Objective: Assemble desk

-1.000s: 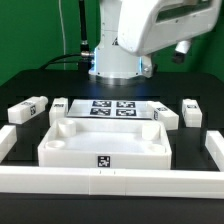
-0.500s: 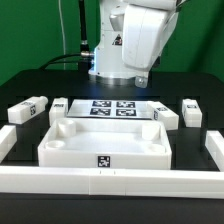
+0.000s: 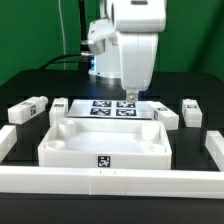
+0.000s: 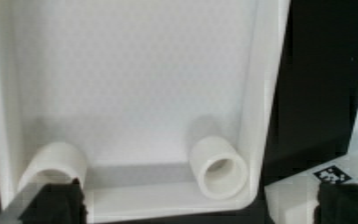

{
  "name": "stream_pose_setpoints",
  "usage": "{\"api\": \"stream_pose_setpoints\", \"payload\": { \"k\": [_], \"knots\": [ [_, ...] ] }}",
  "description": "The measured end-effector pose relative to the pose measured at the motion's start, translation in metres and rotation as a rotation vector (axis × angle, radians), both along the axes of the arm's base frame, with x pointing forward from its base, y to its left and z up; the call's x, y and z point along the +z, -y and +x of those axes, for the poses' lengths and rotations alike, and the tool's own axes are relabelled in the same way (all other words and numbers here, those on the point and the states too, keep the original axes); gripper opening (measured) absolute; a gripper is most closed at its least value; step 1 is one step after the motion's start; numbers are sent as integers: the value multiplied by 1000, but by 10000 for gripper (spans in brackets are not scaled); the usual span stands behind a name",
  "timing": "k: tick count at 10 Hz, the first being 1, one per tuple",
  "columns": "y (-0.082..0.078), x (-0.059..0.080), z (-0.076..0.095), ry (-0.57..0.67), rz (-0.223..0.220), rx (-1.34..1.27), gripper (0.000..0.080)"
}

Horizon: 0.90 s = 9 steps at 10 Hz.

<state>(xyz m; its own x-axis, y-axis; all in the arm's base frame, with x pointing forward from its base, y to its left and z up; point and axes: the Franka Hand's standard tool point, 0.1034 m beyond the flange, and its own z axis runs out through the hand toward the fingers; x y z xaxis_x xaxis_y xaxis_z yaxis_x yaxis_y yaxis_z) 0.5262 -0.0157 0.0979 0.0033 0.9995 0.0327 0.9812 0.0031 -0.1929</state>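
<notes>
The desk's white tray-like tabletop (image 3: 105, 143) lies in the middle of the black table, rim up, with a tag on its front wall. Its inside fills the wrist view, where two round corner sockets (image 4: 217, 165) show. Two white legs (image 3: 27, 108) lie at the exterior view's left and two more (image 3: 165, 115) at its right; one tagged leg end (image 4: 318, 185) shows in the wrist view. My gripper (image 3: 129, 98) hangs pointing down over the tabletop's far edge, open and holding nothing. Two dark fingertips are visible in the wrist view.
The marker board (image 3: 112, 108) lies flat behind the tabletop, under the arm. Long white border rails (image 3: 110, 180) run along the front and up both sides. Black cables trail at the back left by the robot's base.
The arm's hand has turned downward and swung from the exterior view's right toward the middle, coming lower over the tabletop's far edge. The parts have not moved.
</notes>
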Motion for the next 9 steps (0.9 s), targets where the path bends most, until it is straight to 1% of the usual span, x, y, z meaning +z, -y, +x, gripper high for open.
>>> {"api": "stream_pose_setpoints", "payload": {
  "k": [1,5,6,7,8,9],
  "knots": [
    [2,-6,-3,-15,1,-8,650],
    [2,-7,-3,-16,1,-8,650],
    [5,-10,-7,-20,2,-14,650],
    [9,-16,-15,-30,24,-42,650],
    [10,-24,-25,-40,27,-51,650],
    [13,-25,-27,-44,44,-52,650]
  ]
}}
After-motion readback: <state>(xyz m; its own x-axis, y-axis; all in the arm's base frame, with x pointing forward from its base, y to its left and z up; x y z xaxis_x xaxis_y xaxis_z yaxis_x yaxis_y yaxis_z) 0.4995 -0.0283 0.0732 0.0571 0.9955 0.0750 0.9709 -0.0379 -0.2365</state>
